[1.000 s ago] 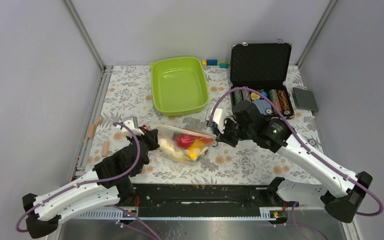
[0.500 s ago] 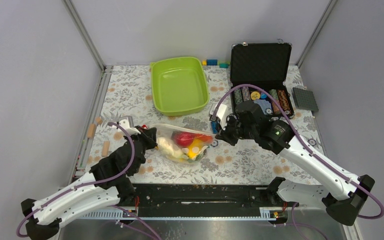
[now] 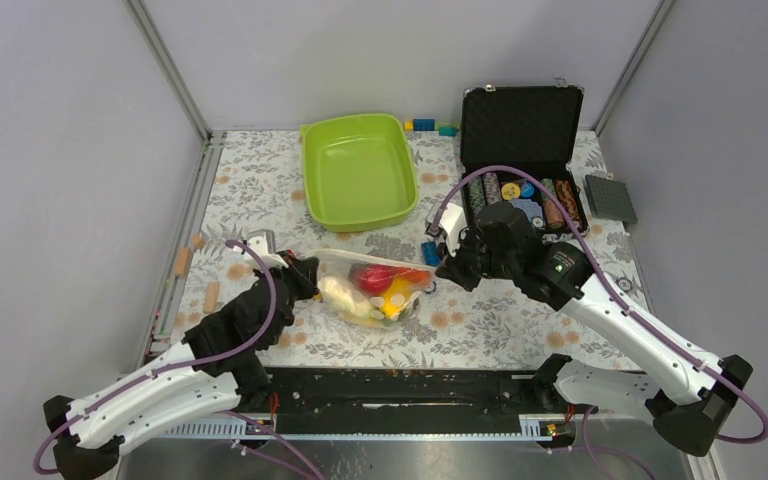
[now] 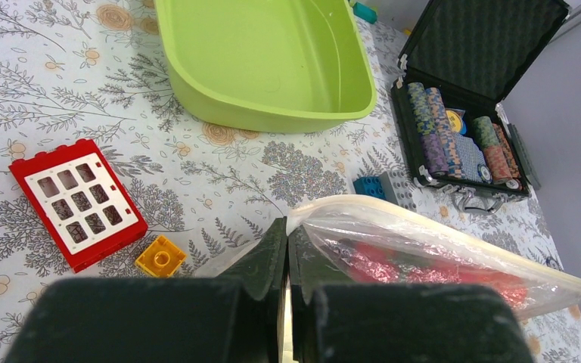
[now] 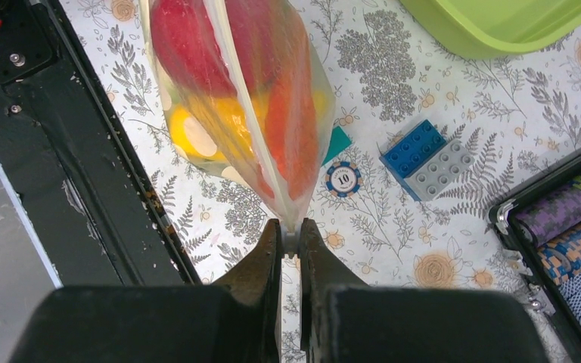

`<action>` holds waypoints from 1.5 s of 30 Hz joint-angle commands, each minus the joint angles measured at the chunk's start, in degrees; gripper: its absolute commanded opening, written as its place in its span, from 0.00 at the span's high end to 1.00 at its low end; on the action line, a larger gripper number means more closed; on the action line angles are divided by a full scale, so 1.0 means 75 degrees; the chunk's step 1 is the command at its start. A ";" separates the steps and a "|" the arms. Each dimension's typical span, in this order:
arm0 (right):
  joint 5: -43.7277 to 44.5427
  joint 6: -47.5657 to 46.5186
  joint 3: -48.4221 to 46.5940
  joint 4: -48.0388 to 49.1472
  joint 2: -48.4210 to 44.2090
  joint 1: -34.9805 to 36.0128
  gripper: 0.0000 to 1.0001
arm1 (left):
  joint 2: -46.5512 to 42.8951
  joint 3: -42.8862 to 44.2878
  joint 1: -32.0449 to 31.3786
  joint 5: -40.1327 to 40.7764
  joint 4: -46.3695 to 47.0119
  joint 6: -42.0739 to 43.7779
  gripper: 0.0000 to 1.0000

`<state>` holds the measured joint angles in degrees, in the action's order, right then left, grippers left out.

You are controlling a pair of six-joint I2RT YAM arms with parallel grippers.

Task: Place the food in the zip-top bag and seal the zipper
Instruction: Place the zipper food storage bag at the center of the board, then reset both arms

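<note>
"Since the zip-top bag (image 3: 372, 285) is thin, soft film, how will it handle with the food (image 5: 185, 41) inside?"

"Light but floppy, I'd judge, and slippery. The red, yellow and orange pieces sag in its belly. It is best held by the stiffer ends of the zipper (image 4: 431, 225), and both arms have it there. The left gripper (image 4: 287, 253) is pinched tight on one end of the mouth and the right gripper (image 5: 290, 233) is clamped on the other. The bag is strung between them over the table (image 3: 260, 190), near the green tray (image 3: 360, 180)."

"Sealed?"

"I cannot tell."

"And the containers?"

"The tray shows nothing inside. The black case (image 4: 484, 45) stands open, with rows of poker chips (image 4: 454, 140) in it. One loose chip (image 5: 343, 180) and a blue-and-grey block (image 5: 427, 159) lie near the bag's right corner."
</note>
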<state>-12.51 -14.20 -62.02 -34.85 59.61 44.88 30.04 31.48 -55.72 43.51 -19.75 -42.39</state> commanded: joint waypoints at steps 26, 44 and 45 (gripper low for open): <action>0.3521 0.2815 -0.0255 0.1136 0.0124 -0.0945 0.00 | 0.1162 0.1505 0.0426 0.0900 -0.0309 0.0454 0.01; 0.3595 0.5601 0.0685 0.0698 -0.0065 -0.4482 0.00 | 0.1742 0.2065 0.4361 -0.0666 -0.2168 -0.0690 0.01; 0.3689 0.5510 0.0747 0.0736 -0.0130 -0.4483 0.00 | 0.1805 0.2071 0.4437 -0.0709 -0.2192 -0.0704 0.01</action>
<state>11.38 26.50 -57.30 -30.13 60.20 11.46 42.00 45.36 -24.71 42.11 -35.22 -46.17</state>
